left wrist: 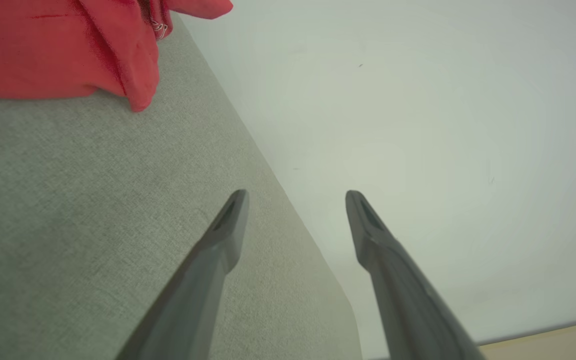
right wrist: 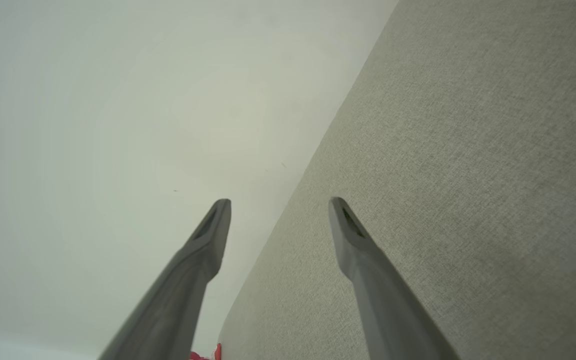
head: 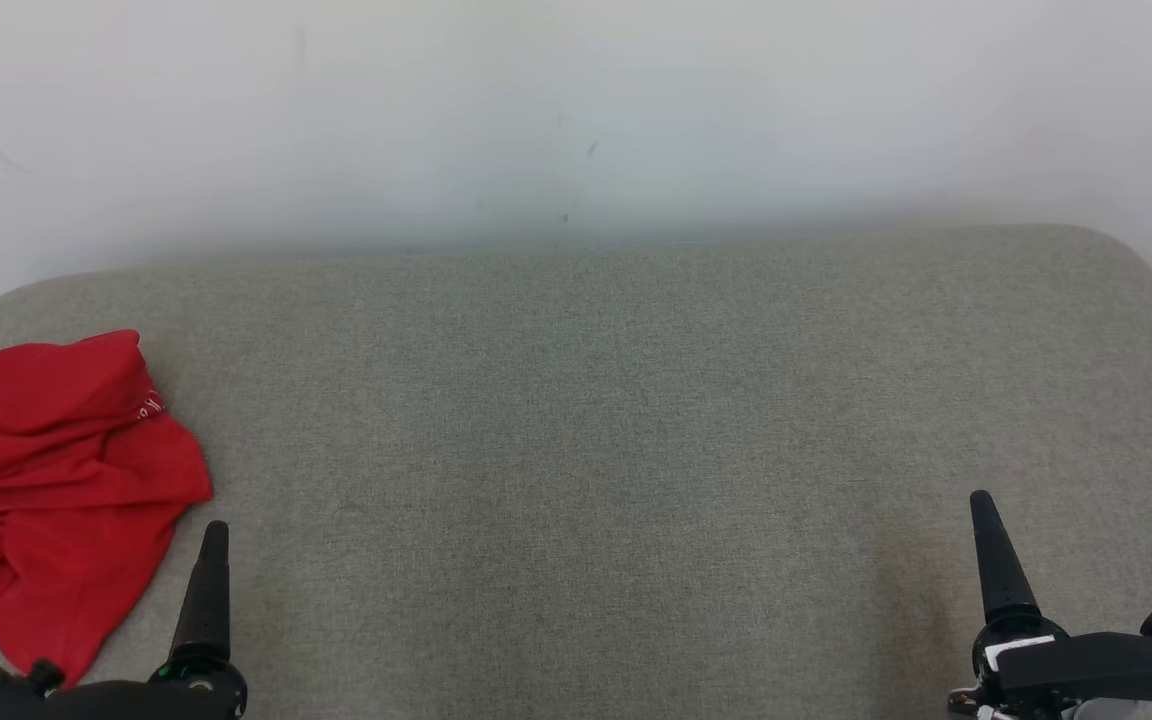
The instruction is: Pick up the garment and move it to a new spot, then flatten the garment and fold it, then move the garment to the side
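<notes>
The left gripper (left wrist: 295, 200) and right gripper (right wrist: 279, 205), both wide open and empty, hover well apart over the grey fabric worktop (head: 586, 450), the crumpled red garment (head: 46, 480) lying at its left edge just beside the left gripper, a white wall (head: 576, 100) behind its far edge.

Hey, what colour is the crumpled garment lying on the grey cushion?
Red, with a small strip of white lettering; the garment shows best in the head view.

Items counted were: one garment (head: 56, 480), one surface (head: 576, 450), and two grippers, the left gripper (left wrist: 295, 195) and right gripper (right wrist: 279, 201).
</notes>
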